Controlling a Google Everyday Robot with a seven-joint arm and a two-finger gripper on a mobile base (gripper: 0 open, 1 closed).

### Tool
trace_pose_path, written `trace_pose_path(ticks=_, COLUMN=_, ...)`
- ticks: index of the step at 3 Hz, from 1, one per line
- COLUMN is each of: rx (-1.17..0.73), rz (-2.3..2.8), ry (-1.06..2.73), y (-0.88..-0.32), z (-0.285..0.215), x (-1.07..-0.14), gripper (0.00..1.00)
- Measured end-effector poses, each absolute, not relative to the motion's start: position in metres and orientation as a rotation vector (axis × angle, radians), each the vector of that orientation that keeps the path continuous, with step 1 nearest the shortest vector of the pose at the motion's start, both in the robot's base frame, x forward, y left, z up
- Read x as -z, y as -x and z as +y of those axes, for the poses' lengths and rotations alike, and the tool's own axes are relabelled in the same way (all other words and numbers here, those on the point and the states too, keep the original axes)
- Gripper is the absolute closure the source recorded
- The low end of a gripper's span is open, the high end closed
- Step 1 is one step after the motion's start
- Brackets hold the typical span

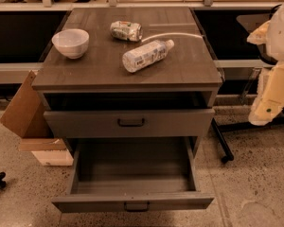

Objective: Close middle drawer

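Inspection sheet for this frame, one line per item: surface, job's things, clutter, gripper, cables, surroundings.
Surface: cabinet top, dark wood, level.
Job's things: middle drawer pulled far out, empty; its handle unobstructed.
Clutter: white bowl upright, crushed can and plastic bottle lying on their sides, all on the top.
Gripper: gripper at the right edge, beside the cabinet, apart from the drawers.
Cables: thin white curved line by the bottle cap; cable or mark, cannot tell.
Surroundings: upper drawer looks slightly out; cardboard leaning at left; speckled floor.
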State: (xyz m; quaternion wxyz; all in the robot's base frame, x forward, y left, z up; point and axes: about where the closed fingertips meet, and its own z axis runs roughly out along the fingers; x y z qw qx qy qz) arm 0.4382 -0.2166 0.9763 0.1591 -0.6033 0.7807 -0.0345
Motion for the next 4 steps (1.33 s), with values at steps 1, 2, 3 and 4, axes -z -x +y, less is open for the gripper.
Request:
trace_pose_path(ticks=1, rx=0.100, rz=2.229, ry=1.724, y=-0.438, z=-0.216, x=-0.977, gripper=0.00)
trace_pose_path(ticks=2, rx=0.067, rz=2.176, ry=1.783, y=-0.437, z=-0.208, x=-0.957, gripper=0.00)
trace_pose_path(ticks=3, rx=0.004, rz=2.111, ry=1.858, y=-0.433, z=-0.199, x=-0.926, gripper=0.00)
trace_pose_path(ticks=4, rx=-0.070, rz=2.074, ry=1.923, y=-0.429, z=-0.189, x=-0.888, gripper=0.00)
